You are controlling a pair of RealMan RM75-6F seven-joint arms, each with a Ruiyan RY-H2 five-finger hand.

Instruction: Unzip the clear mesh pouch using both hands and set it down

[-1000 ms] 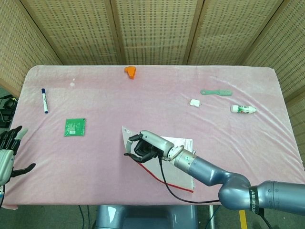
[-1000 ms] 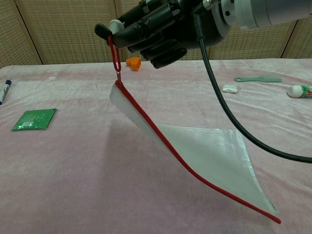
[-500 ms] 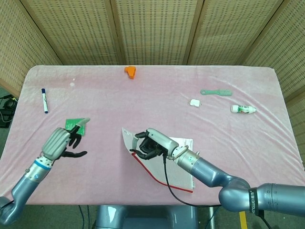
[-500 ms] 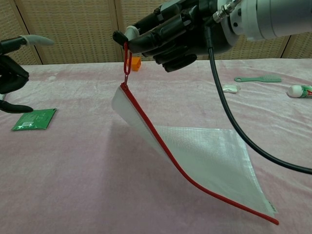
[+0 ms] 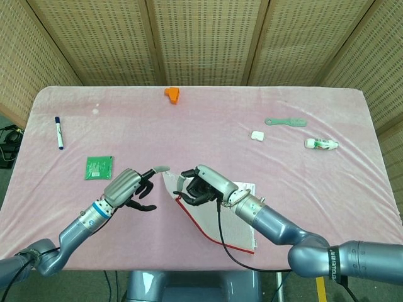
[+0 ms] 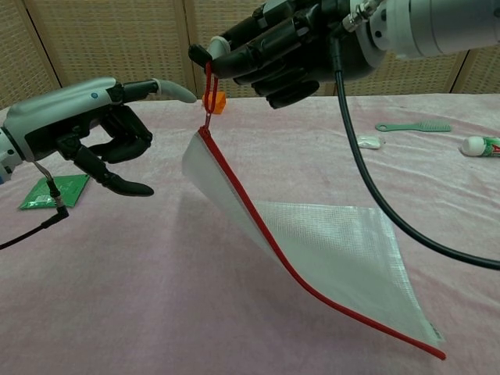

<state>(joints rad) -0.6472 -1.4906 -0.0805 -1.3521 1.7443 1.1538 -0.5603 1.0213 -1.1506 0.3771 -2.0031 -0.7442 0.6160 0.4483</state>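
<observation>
— How were the hands seen?
— The red zipper pull point(image 6: 208, 90) was held pinched by the right hand point(image 6: 273, 47), above the table. The left hand point(image 6: 94, 129) was seen just left of it, empty, with one finger stretched toward the pull and the others loosely curled apart

— And where was the clear mesh pouch point(image 6: 328, 250) found?
— It was hung by its near-left corner from the pull, its red-edged side slanted down to the right, with the far end rested on the pink tablecloth point(image 5: 208, 119)

— What else was noted?
— A green packet point(image 5: 99, 167) and a blue marker point(image 5: 58, 133) were seen at the left, an orange object point(image 5: 172, 94) at the far edge, and a green comb point(image 5: 285, 121), a white piece point(image 5: 257, 134) and a small tube point(image 5: 322, 144) at the right
</observation>
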